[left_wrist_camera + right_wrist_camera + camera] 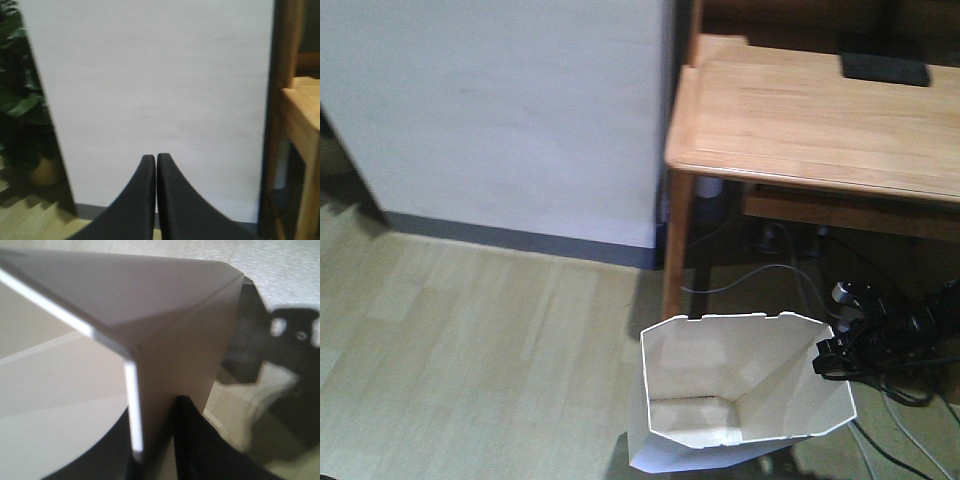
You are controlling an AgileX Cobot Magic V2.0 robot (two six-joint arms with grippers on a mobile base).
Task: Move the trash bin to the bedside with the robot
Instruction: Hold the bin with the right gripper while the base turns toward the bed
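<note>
- The trash bin [720, 365] hangs off the floor [470, 340] from the right gripper, just beside the leg [675, 250] of the wooden surface [820, 120]. No bed shows in any view, so the whole trip looks to lie ahead.
- The right gripper [832, 352] pinches the bin's thin right wall at the rim. The wrist view shows that wall sandwiched between the two fingers [195, 450].
- A grasp like this on folded plastic seems liable to slip, or to buckle the wall, if the bin drags on the floor or swings.
- Loose cables [910, 425] lie just beside the bin and under the arm. They could snag the bin or the base as it turns.
- The leg is near enough to catch the rim.
- The left gripper [156, 170] is pressed together, holding nothing, and faces a white panel [150, 75].
- No brand, label or writing is legible anywhere.
</note>
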